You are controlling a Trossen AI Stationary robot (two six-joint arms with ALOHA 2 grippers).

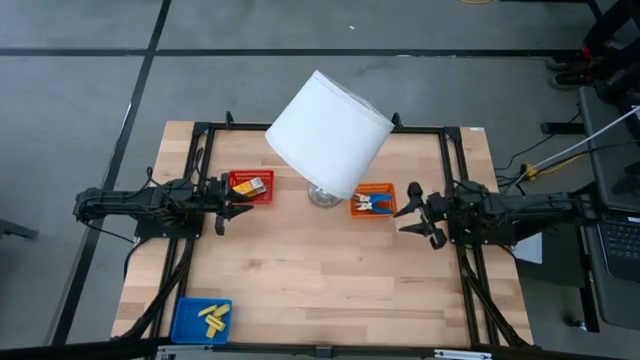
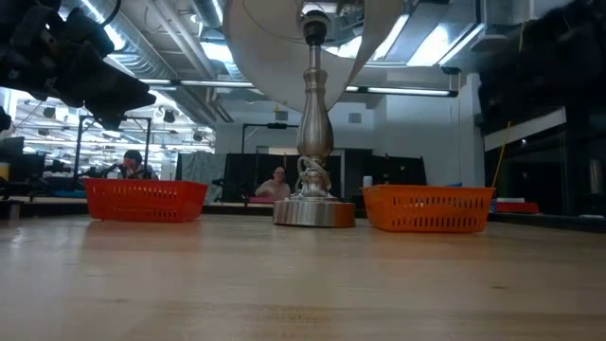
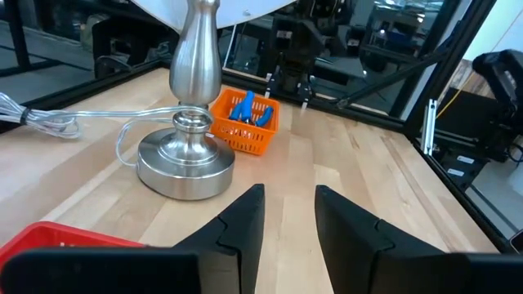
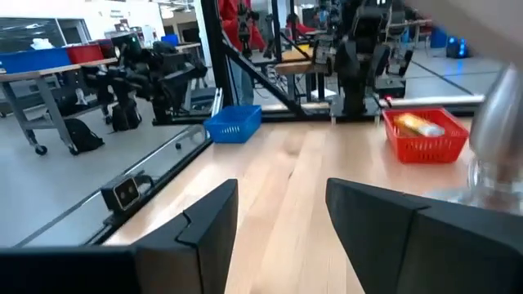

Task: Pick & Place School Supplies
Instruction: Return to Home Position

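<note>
L fingers (image 3: 243, 222) & R fingers (image 4: 206, 219) spread; short plain yellow sticks (image 1: 211, 317) in blue tray (image 1: 184, 326).

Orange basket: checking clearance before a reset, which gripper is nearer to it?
Right. The right gripper is just beside the orange basket, apart from it; the left gripper is by the red basket, beyond the lamp.

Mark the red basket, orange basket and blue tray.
red basket (image 2: 144, 202): low view, front mesh wall.
orange basket (image 2: 428, 212): low view, front mesh wall.
blue tray (image 1: 184, 322): high view, bare floor by its left wall.
</note>
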